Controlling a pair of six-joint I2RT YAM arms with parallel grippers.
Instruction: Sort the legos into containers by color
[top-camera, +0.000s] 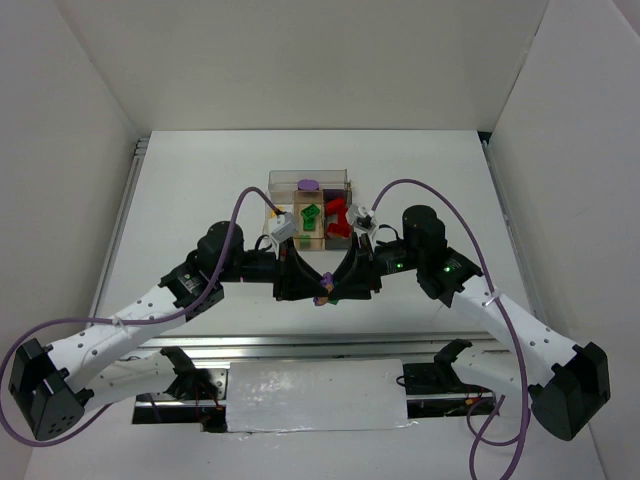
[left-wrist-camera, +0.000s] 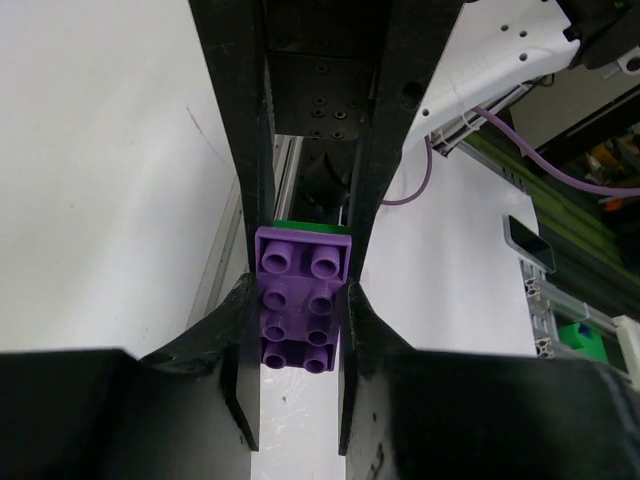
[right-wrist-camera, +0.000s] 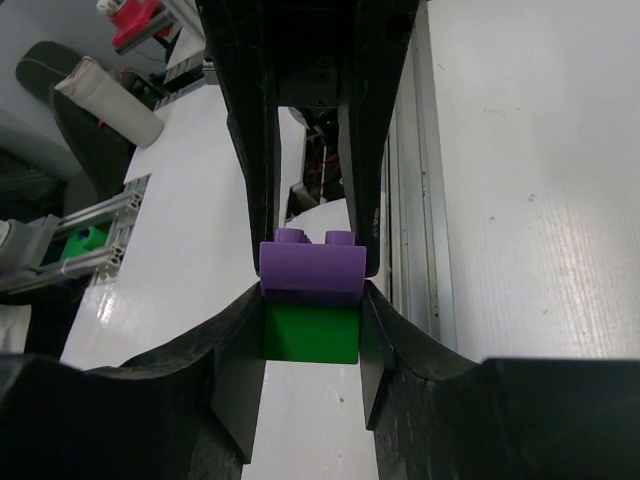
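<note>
Hands meet tip to tip at the middle of the white surface (top-camera: 200, 200), at 6 o'clock from the bins (top-camera: 283, 183), with a two-piece stack between them.

The left hand (left-wrist-camera: 297, 300) comes in from 9 o'clock. Its jaws are narrow and clamp the purple lego (left-wrist-camera: 297, 325) by its long sides. In the left wrist view, the studs face the camera in two columns.

The right hand (right-wrist-camera: 312, 318) comes in from 3 o'clock. Its jaws are also narrow, pressed on both sides of the green lego (right-wrist-camera: 310, 335). In the right wrist view, the purple lego sits directly on the green one at 12 o'clock, touching it, with two studs showing on its top edge.

The two pieces are joined, each gripped by a different hand. From above, a small purple spot and a bit of green show between the black fingers. The stack is held above the surface.

The bins stand together at 12 o'clock from the hands:
- **Wide clear bin at the back:** a purple piece (top-camera: 308, 185) lies in it.
- **Tan bin in front:** it holds a green piece (top-camera: 311, 215).
- **3 o'clock of the tan bin:** a red piece (top-camera: 337, 214) sits here.
</note>
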